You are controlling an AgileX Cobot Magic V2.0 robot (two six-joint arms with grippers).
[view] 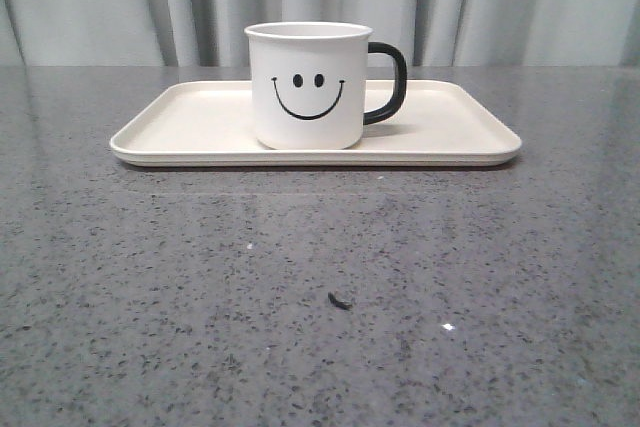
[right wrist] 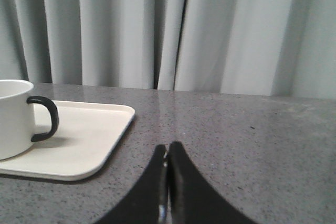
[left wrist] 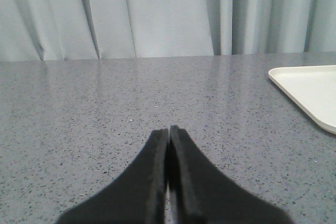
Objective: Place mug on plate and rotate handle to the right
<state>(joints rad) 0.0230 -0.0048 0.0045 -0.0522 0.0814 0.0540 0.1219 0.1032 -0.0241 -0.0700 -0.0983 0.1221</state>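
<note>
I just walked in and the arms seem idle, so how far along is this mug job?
It looks finished. The mug stands upright on the plate, and its handle points to the right in the front view. Nothing is in hand: the left gripper and right gripper are both shut and empty, away from the mug. Nothing visible seems left to do.

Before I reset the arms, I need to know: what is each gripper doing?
Left gripper: closed, holding nothing.
Right gripper: closed, holding nothing.
</note>
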